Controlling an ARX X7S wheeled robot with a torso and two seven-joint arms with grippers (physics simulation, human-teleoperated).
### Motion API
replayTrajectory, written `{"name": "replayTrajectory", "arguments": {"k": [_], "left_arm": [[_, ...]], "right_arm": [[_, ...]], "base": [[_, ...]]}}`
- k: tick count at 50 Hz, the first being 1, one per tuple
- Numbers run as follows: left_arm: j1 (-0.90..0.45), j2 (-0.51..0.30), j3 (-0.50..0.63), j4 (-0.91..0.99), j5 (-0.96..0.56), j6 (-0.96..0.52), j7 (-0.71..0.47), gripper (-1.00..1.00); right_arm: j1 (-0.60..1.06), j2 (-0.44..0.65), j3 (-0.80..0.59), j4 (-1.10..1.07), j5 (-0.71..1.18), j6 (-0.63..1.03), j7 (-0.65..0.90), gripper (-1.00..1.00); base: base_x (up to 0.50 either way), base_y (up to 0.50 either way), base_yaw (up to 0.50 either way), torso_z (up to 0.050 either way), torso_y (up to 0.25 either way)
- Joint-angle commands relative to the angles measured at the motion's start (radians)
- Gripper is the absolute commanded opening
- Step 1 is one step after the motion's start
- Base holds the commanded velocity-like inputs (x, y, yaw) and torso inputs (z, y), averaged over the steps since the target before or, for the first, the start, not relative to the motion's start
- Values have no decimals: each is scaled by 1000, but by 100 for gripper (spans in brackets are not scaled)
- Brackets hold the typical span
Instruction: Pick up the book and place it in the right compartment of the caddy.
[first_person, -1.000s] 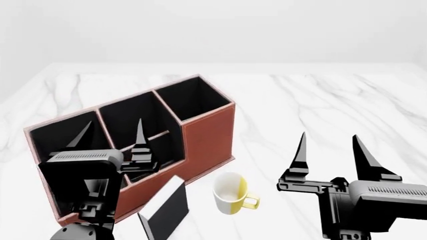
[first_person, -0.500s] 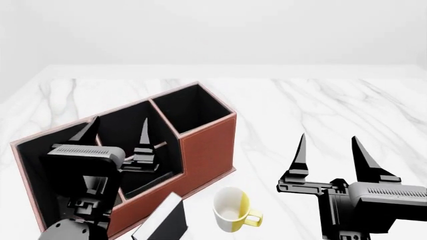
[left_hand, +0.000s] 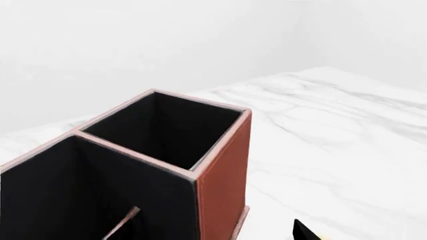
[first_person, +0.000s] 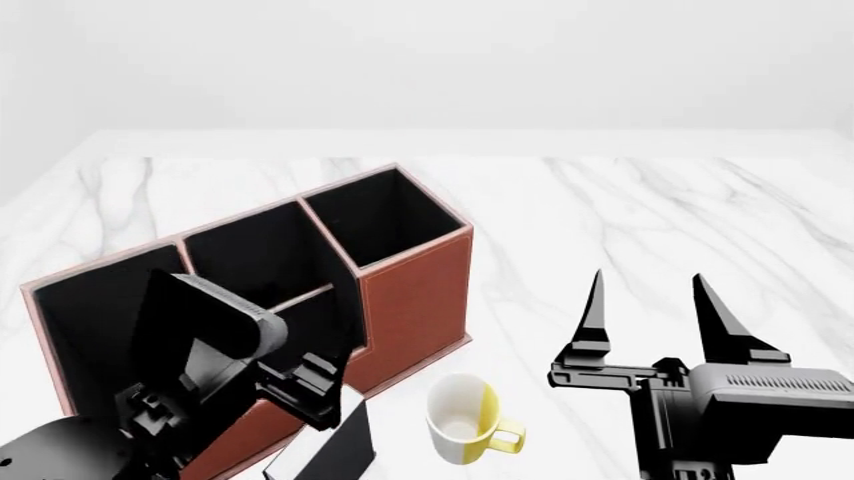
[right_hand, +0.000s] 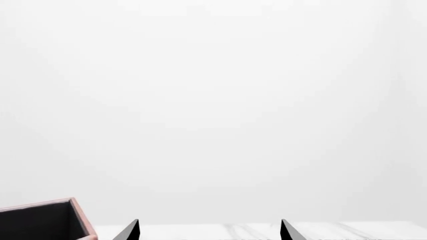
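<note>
Diff vs half a second ago: the left arm has rolled and dropped. Its gripper was upright in front of the caddy's middle section with both fingers pointing up; now the left gripper (first_person: 320, 392) is tipped forward and down, its body lying across the caddy's front wall and its tips just above the book. The head camera has not moved. The right arm has barely shifted, a touch left and down. Caddy, mug and book are in the same spots.

Left arm: it comes in from the lower left of the head view and covers much of the caddy's (first_person: 414, 290) left and middle front. Its wrist camera looks over the caddy (left_hand: 223, 165) at the right compartment (left_hand: 167, 127), and both dark fingertips show at that frame's edge, well apart. Its jaws are spread, though the tips overlap in the head view. No clear contact with the book.

Right arm: the right gripper (first_person: 647, 305) is upright over bare marble table (first_person: 641, 210), fingers pointing up and spread wide, holding nothing. Both tips (right_hand: 130, 231) show in its wrist view, well apart.

Book (first_person: 334, 450): on the table just in front of the caddy, partly cut off by the frame edge, beside the mug (first_person: 467, 418). The right compartment (first_person: 380, 215) has nothing visible in it.
</note>
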Motion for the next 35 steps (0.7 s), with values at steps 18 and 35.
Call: {"name": "replayTrajectory", "arguments": {"k": [18,35], "left_arm": [[-103,-73,21,-27,-343,-380,-112,100],[-134,-110,76,-124,-476,-368,-246,100]], "right_arm": [[12,18,-16,21,32,0,-4,100],[5,25,-26,31,37,-10,0,100]], "base": [[0,0,0,0,0],[0,0,0,0,0]]}}
